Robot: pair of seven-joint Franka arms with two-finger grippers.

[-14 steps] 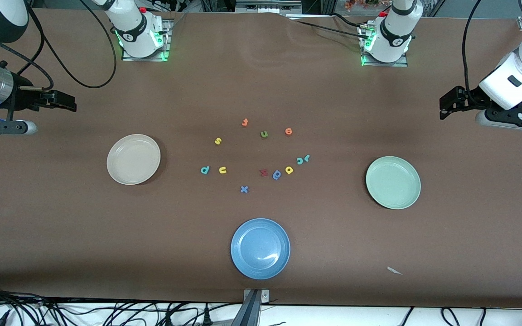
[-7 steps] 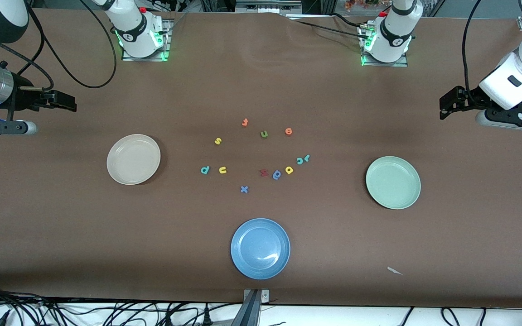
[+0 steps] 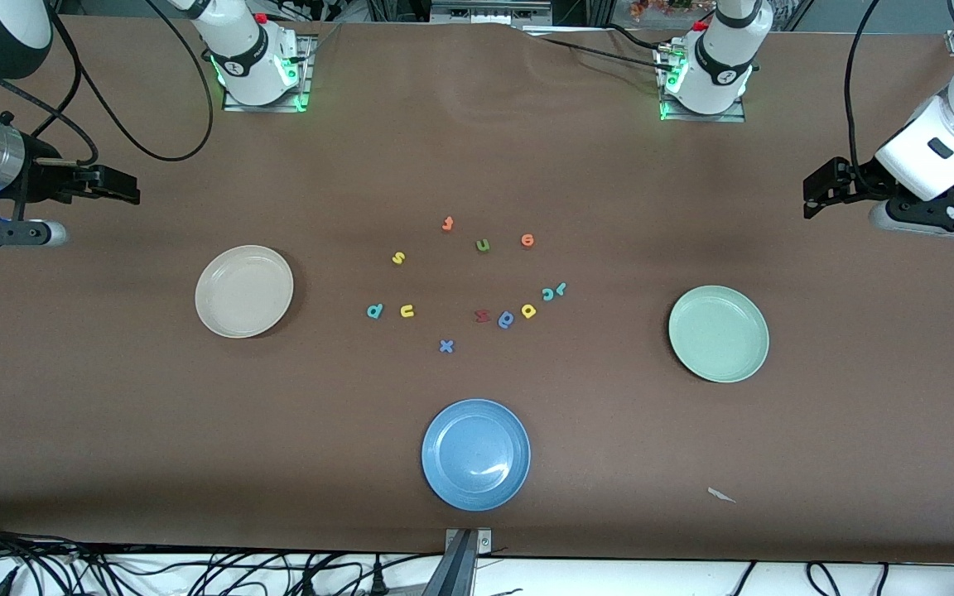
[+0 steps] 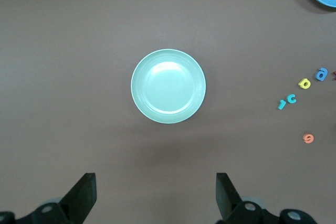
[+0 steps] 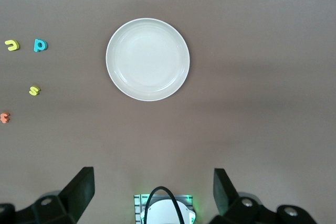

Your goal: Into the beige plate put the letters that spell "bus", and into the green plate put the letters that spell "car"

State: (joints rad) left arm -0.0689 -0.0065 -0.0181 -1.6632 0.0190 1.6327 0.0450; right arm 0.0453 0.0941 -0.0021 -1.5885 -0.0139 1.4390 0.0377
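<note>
Nothing sorted yet. Beige plate (image 3: 243, 290) and green plate (image 3: 718, 333) both bare. Teal b (image 3: 374, 311), yellow u (image 3: 407, 311), yellow s (image 3: 398, 257), teal c (image 3: 548, 293), teal r (image 3: 561, 288), yellow a (image 3: 528, 311) lie mid-desk between the plates. Left hand (image 4: 155, 195) and right hand (image 5: 153, 191) released, holding nothing, high over the desk ends.

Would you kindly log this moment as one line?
stage: not started | left gripper: open, waiting | right gripper: open, waiting | beige plate: empty | green plate: empty

White rounded arm links, black grippers, black cables, and green lights glowing at both bases
</note>
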